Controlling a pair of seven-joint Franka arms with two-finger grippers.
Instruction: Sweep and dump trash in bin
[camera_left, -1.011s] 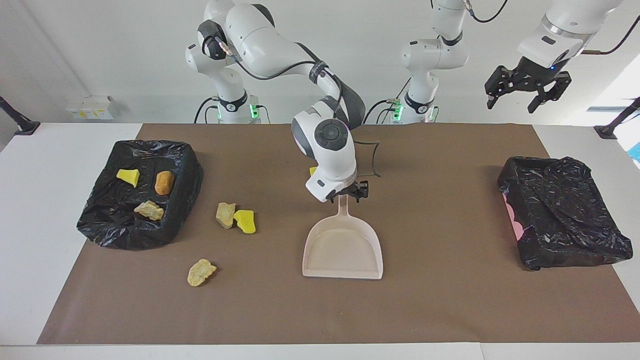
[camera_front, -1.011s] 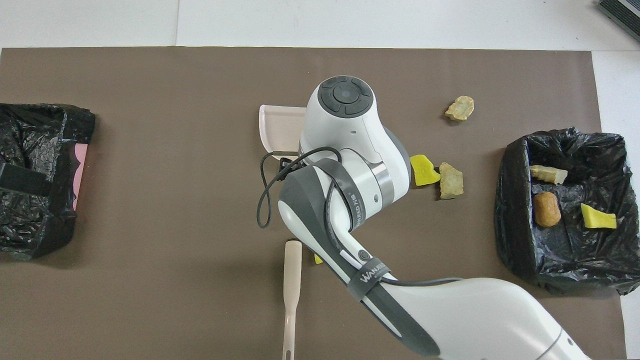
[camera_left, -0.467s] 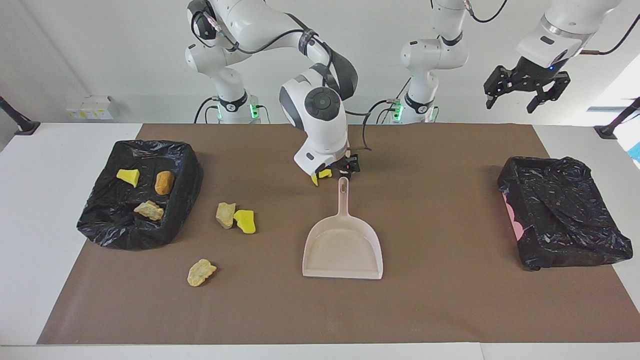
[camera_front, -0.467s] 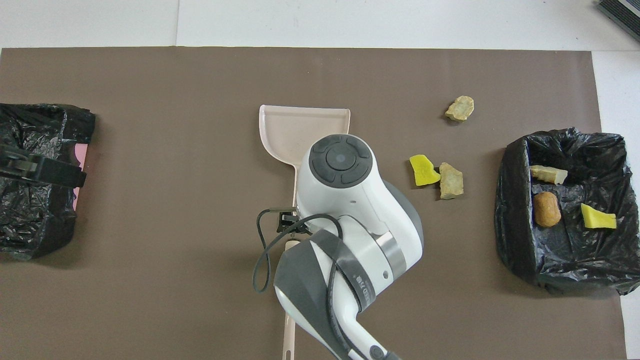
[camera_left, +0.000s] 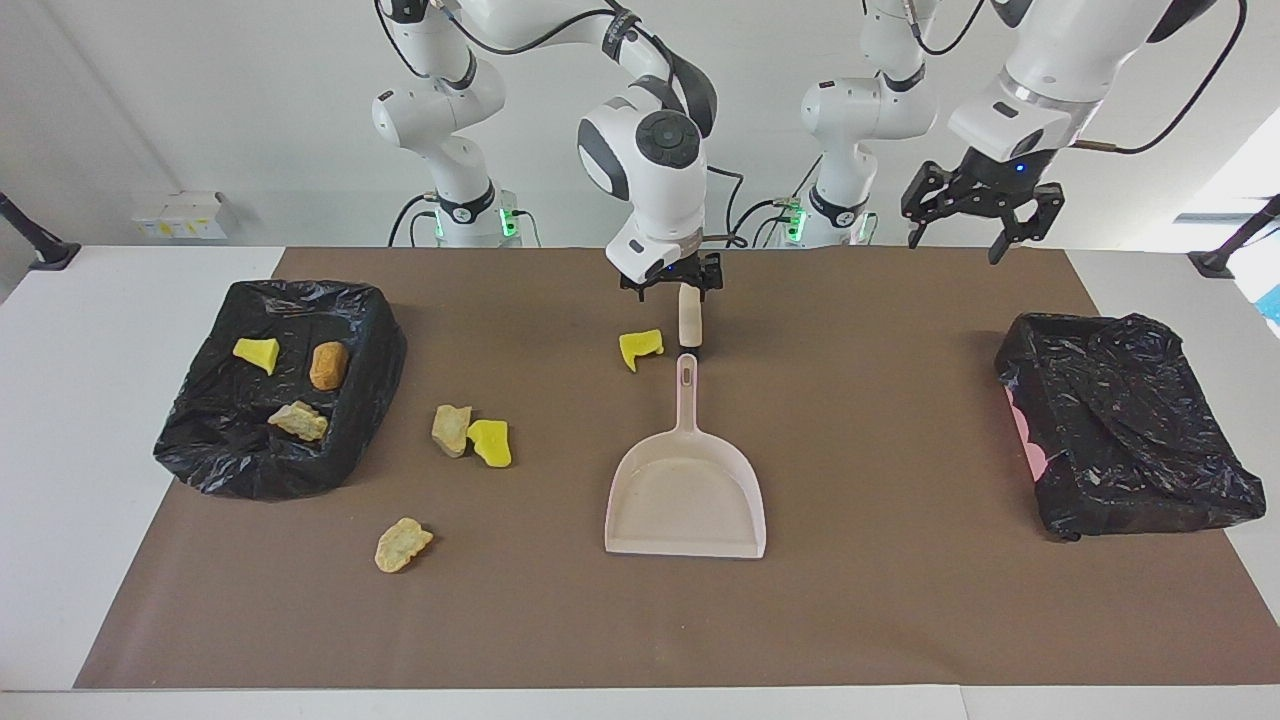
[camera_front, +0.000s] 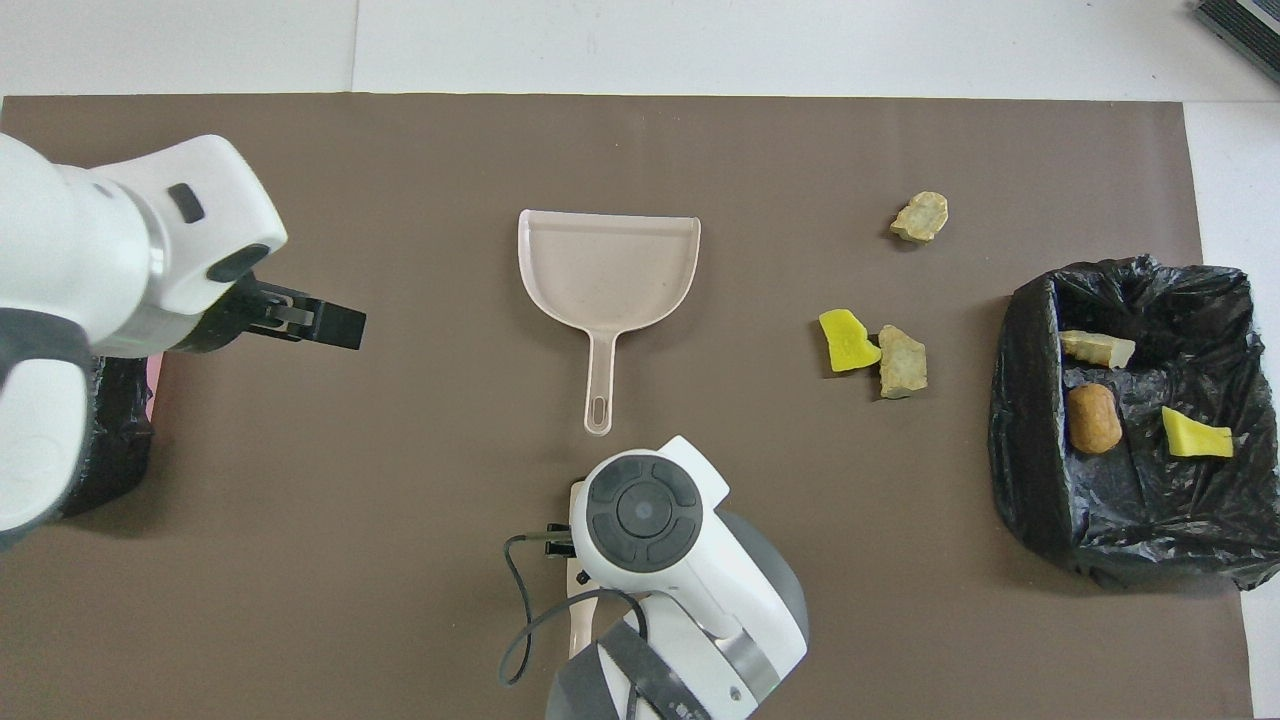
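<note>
I hold the right gripper (camera_left: 671, 283), jaws open, over the brush handle (camera_left: 689, 318), twelve o'clock of the dustpan (camera_left: 686, 497); next, descend and grip. Left gripper (camera_left: 978, 210) moves open toward the dustpan

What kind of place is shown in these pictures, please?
Probably a robotics laboratory set up for a cleaning test: two white robot arms stand at a table covered by a brown mat, with a dustpan and a bag-lined bin laid out on it.
</note>
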